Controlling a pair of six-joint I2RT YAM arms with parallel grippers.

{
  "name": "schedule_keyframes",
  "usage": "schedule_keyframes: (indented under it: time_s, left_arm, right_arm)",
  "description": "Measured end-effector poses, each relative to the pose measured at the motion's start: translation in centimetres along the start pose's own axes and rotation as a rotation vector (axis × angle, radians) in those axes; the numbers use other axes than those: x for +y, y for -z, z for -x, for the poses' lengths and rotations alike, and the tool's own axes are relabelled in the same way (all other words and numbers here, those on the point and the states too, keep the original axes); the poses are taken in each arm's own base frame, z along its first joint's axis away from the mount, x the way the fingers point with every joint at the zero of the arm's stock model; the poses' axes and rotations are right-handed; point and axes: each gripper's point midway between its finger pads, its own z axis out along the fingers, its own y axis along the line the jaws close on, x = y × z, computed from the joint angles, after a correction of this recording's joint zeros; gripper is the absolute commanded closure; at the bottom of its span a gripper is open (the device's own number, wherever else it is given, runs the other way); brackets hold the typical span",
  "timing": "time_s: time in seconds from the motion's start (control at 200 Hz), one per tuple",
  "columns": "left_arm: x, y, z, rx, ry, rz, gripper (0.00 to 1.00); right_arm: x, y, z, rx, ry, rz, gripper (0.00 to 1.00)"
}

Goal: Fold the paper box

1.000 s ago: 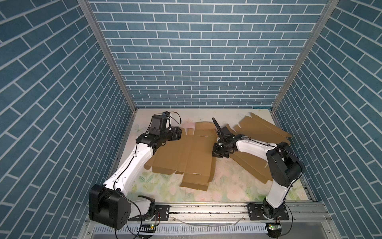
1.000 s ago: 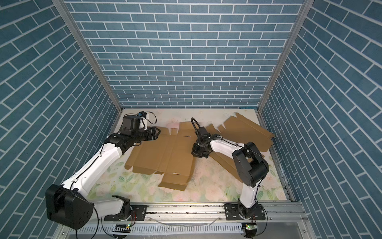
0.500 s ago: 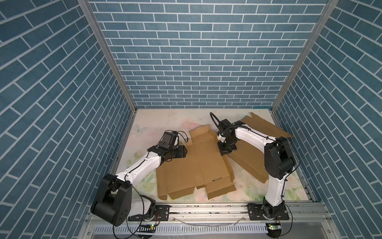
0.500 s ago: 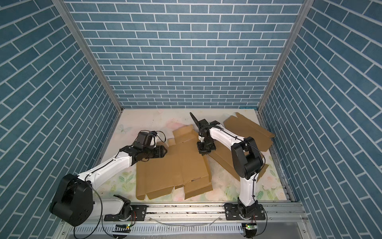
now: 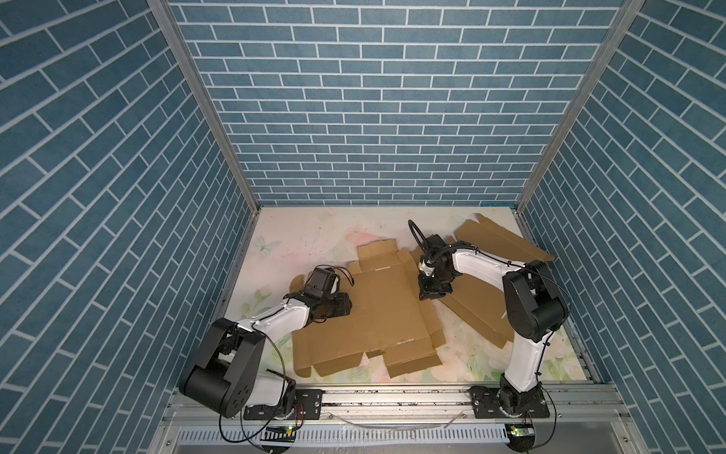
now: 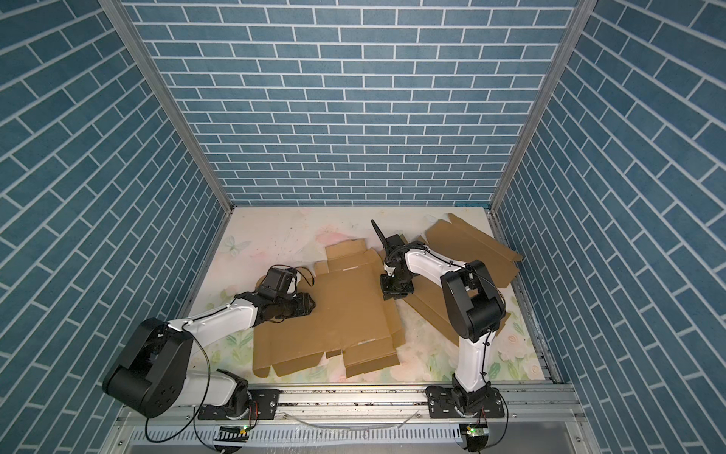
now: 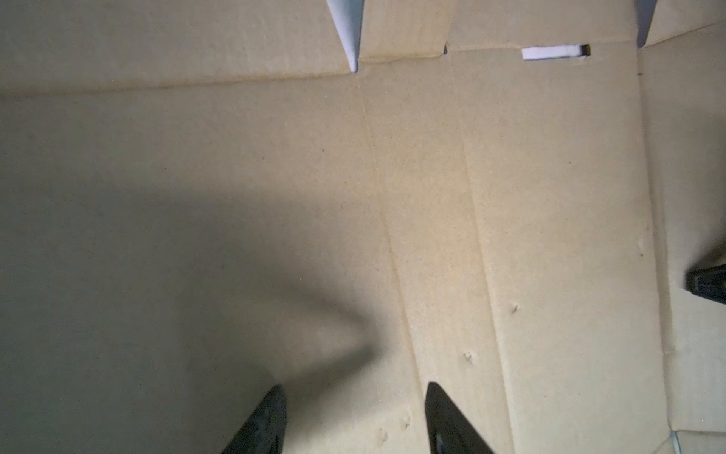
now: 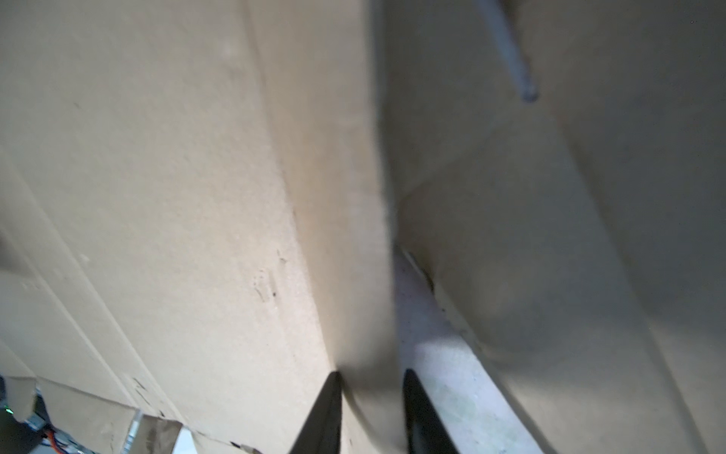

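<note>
Right gripper (image 8: pixel 371 377) sits at the right edge of the paper box (image 5: pixel 377 314), jaws narrowly parted astride a side flap; I cannot tell whether it pinches the card or merely straddles it. Left gripper (image 7: pixel 355 387) is low over the box's left part, released, with nothing between its fingers and bare card beneath. The box lies flat and unfolded on the table (image 5: pixel 306 239) with no wall raised. Spare cardboard sheets (image 5: pixel 506 243) lie beside its right edge. My reading is that the step in hand is lifting that right flap along its crease. To do it well I would seat the left fingertips on the panel just inside the crease as an anchor, take a firm bite on the flap, then swing it up around the score line rather than pull sideways, so the sheet does not slide toward the spare sheets.
</note>
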Motion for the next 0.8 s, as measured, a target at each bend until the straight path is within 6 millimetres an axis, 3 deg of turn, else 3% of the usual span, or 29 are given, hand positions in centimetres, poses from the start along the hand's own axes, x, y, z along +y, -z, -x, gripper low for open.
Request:
schedule_keyframes:
  time_s: [0.08, 0.165, 0.215, 0.305, 0.39, 0.735, 0.8]
  left_arm:
    - [-0.1, 0.0, 0.1, -0.008, 0.006, -0.004, 0.45]
    - [-0.2, 0.1, 0.2, -0.012, 0.009, -0.008, 0.45]
    - [-0.3, 0.2, 0.3, -0.018, 0.009, -0.011, 0.46]
    - [-0.5, 0.5, 0.6, -0.029, 0.007, -0.017, 0.48]
    - [-0.5, 0.4, 0.6, -0.032, 0.008, -0.018, 0.50]
    - [0.0, -0.2, 0.0, -0.033, 0.036, -0.021, 0.55]
    - [0.0, -0.3, 0.0, -0.035, 0.038, -0.023, 0.55]
  right_arm:
    - [0.4, 0.3, 0.5, -0.029, -0.014, 0.015, 0.94]
    - [0.8, 0.6, 1.1, -0.060, -0.011, 0.029, 0.95]
    - [0.9, 0.7, 1.2, -0.068, -0.008, 0.030, 0.92]
    - [0.7, 0.8, 1.4, -0.075, -0.025, 0.020, 0.77]
    - [0.7, 0.8, 1.6, -0.084, -0.026, 0.021, 0.72]
    - [0.6, -0.3, 1.5, -0.101, -0.046, 0.043, 0.67]
    - [0.5, -0.6, 1.5, -0.102, -0.050, 0.048, 0.75]
